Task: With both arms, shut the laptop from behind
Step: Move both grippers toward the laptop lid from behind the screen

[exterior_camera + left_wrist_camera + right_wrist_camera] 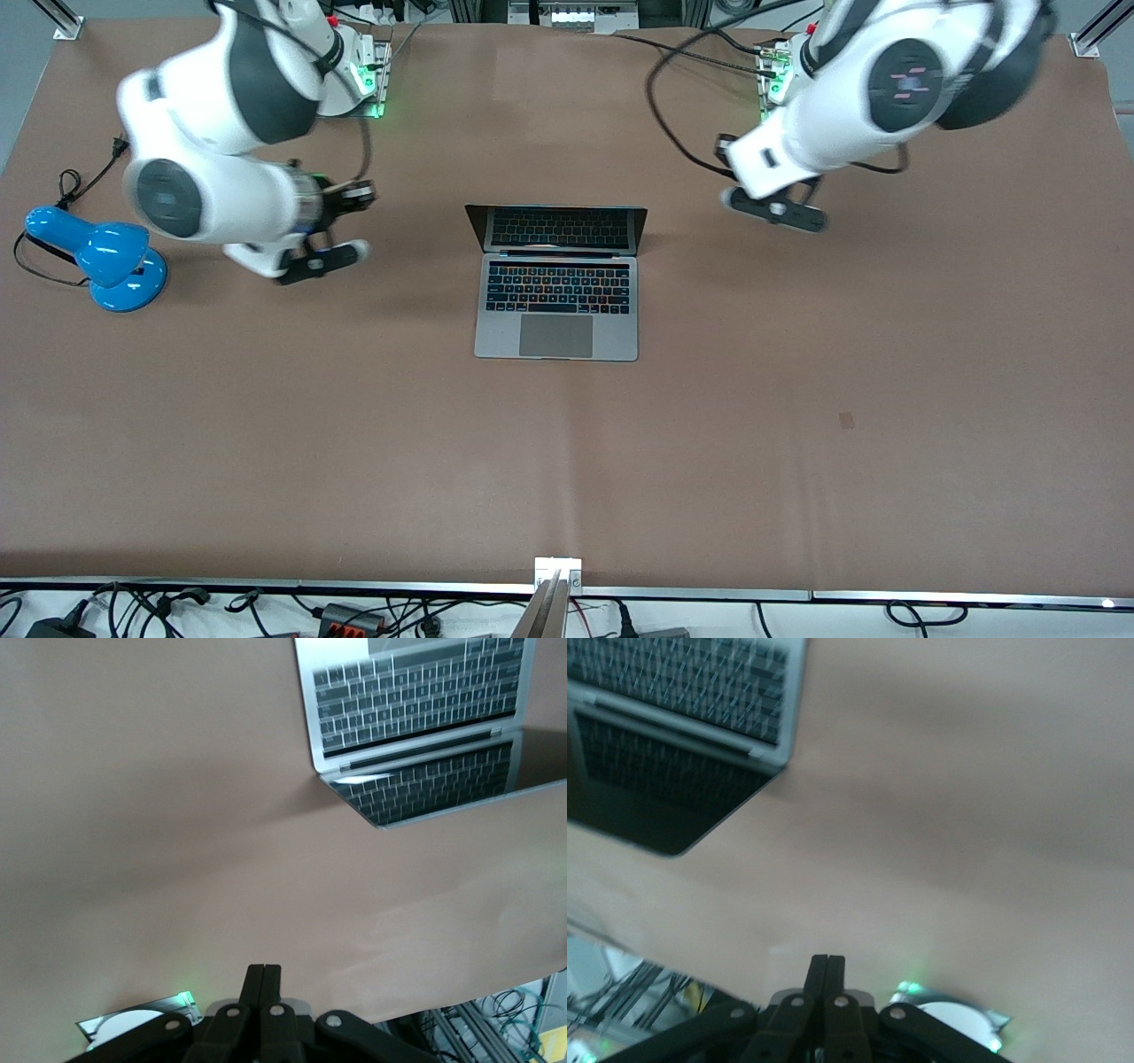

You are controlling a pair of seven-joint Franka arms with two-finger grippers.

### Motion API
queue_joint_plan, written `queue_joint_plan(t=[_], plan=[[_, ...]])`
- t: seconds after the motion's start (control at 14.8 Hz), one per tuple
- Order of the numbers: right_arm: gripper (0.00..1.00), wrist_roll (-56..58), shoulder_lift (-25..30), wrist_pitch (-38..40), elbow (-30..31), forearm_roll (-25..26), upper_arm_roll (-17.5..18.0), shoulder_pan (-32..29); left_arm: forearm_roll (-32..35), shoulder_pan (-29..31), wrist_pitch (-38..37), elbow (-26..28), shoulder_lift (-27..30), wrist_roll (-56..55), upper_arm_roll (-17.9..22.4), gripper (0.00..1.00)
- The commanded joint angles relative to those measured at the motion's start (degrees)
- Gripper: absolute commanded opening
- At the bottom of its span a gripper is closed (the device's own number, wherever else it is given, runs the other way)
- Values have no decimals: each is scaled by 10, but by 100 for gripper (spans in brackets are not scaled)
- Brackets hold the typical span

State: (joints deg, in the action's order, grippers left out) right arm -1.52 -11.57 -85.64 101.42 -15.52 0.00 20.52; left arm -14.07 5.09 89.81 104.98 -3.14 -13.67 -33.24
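The silver-grey laptop (556, 306) lies open in the middle of the brown table, its dark screen (556, 229) upright on the side toward the arms' bases. It also shows in the left wrist view (416, 700) and the right wrist view (682, 691). My left gripper (780, 208) hangs over bare table beside the laptop toward the left arm's end, apart from it; its fingers (263, 979) are shut on nothing. My right gripper (323, 257) hangs over bare table toward the right arm's end, also apart; its fingers (827, 970) are shut on nothing.
A blue desk lamp (106, 261) with a black cord stands near the right arm's end of the table. The arm bases (368, 80) (771, 84) glow green at the table edge farthest from the front camera, with black cables (673, 97) trailing by the left arm's base.
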Motion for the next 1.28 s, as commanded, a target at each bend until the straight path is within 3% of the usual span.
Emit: queue_joint_plan(t=[0.0, 0.2, 0.47, 0.74, 1.21], plan=[[0, -15, 9, -14, 44, -27, -5, 42, -18, 10, 68, 63, 20, -43, -60, 0], [0, -59, 8, -22, 46, -27, -5, 83, -18, 10, 175, 137, 16, -87, -126, 0], [0, -122, 1, -72, 61, -30, -5, 141, -18, 7, 229, 152, -26, -93, -163, 0], [0, -160, -17, -116, 61, -30, -6, 169, -9, -25, 287, 153, -68, -118, -168, 0], [0, -160, -43, -170, 50, -30, -6, 164, 96, -40, 312, 142, -130, -128, -164, 0]])
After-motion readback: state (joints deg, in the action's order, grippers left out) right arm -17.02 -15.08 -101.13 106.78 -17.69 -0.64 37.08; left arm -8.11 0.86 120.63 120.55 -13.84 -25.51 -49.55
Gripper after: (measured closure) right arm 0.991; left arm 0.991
